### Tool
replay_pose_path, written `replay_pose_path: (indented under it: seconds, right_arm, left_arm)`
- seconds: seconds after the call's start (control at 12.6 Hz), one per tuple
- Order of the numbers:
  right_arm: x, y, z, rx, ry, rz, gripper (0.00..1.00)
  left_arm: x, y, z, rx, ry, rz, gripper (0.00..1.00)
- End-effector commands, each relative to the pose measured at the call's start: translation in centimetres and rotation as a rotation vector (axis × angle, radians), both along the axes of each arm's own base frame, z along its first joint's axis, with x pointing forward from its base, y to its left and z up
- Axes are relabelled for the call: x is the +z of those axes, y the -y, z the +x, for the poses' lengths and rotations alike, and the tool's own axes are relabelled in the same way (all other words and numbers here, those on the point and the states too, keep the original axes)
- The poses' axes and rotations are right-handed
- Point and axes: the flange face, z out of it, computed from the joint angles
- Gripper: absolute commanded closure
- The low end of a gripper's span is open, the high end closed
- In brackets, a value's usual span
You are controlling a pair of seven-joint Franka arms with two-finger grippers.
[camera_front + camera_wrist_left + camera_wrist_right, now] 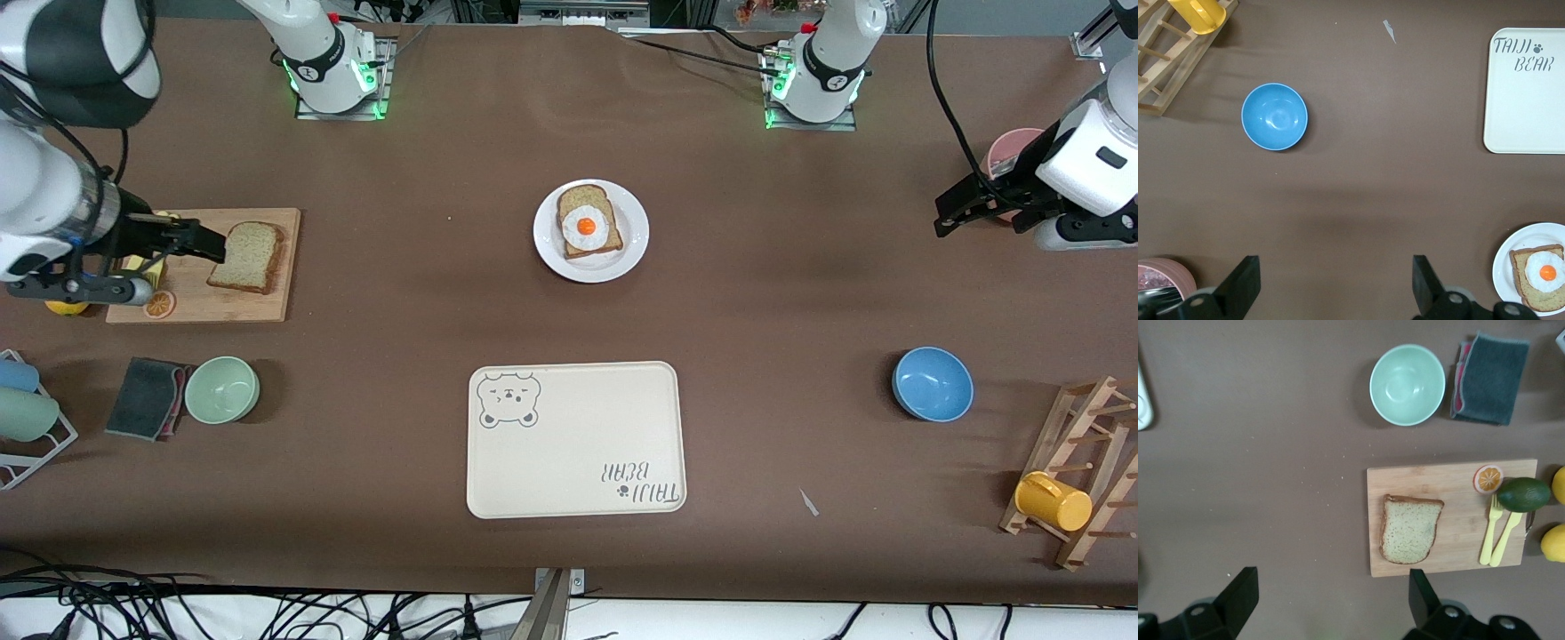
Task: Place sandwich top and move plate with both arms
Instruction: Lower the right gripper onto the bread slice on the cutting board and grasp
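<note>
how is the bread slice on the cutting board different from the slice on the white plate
The sandwich top is bare; the slice on the plate carries a fried egg. The sandwich top lies on a wooden cutting board toward the right arm's end of the table, close by the open right gripper; the egg slice sits mid-table, no gripper near. Both are speckled tan with brown crust, lying flat.

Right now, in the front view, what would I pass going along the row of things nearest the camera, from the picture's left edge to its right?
Dark sponge cloth → pale green bowl → cream bear tray → blue bowl → yellow mug on the wooden rack.
</note>
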Motion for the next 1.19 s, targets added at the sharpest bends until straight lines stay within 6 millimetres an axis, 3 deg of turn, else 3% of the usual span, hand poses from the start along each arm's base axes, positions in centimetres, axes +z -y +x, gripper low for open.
replay_pose_path:
  seconds: [0.0,0.24,0.4,0.71,0.87,1.11]
  right_arm:
    - [-6.5,-0.1,-1.7,-0.001,0.014,-0.02,0.01]
    - [-12.8,0.0,-4.3,0.027,-0.015,-0.043,0.01]
    - [-15.9,0.2,-6.3,0.012,-0.05,-0.051,0.09]
    - [-21.2,-0.5,-10.2,-0.04,-0.084,-0.125,0.16]
    - [-22.0,-0.3,-11.0,-0.043,-0.082,-0.168,0.19]
    - [-24.9,0.3,-12.2,-0.039,-0.041,-0.234,0.25]
  left_arm:
    - [0.6,0.3,0.3,-0.021,-0.001,0.005,0.0]
    - [0.4,-0.2,0.4,-0.013,-0.004,0.004,0.0]
    - [0.4,0.0,0.4,-0.014,-0.006,0.004,0.0]
    - [-0.3,0.2,0.7,0.008,-0.018,0.009,0.0]
    - [-0.4,0.3,0.8,0.014,-0.018,0.02,0.0]
    - [-0.9,-0.4,0.9,0.022,-0.028,0.013,0.0]
